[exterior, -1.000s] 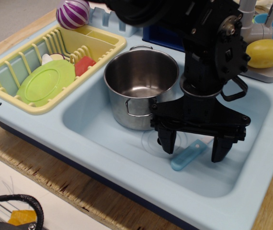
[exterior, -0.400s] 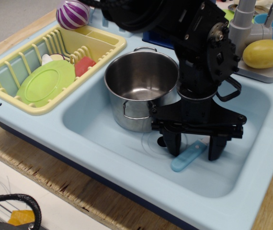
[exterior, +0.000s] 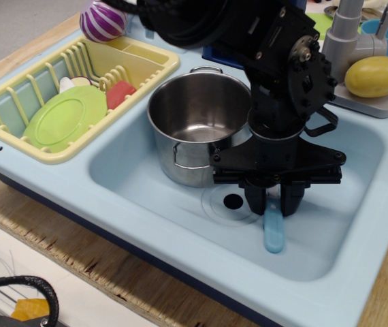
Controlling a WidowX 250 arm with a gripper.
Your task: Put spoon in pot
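The pot [exterior: 199, 122] is shiny steel and stands upright and empty in the left part of the light-blue sink basin [exterior: 323, 235]. My black gripper [exterior: 273, 201] hangs just right of the pot, low over the sink floor. Its fingers are closed on the spoon [exterior: 273, 231], whose light-blue handle sticks out below them toward the front. The spoon's white bowl is hidden between the fingers.
A yellow dish rack [exterior: 17, 116] at left holds a green plate [exterior: 65, 116] and a red piece [exterior: 119, 92]. A striped purple ball [exterior: 103, 19] lies behind it. A grey faucet [exterior: 349, 30] and a yellow lemon [exterior: 376, 75] stand at back right. The drain hole [exterior: 233, 201] is beside the gripper.
The fingers have closed from wide open onto the spoon. The spoon's handle has turned from slanting to pointing toward the front. The gripper has barely moved.
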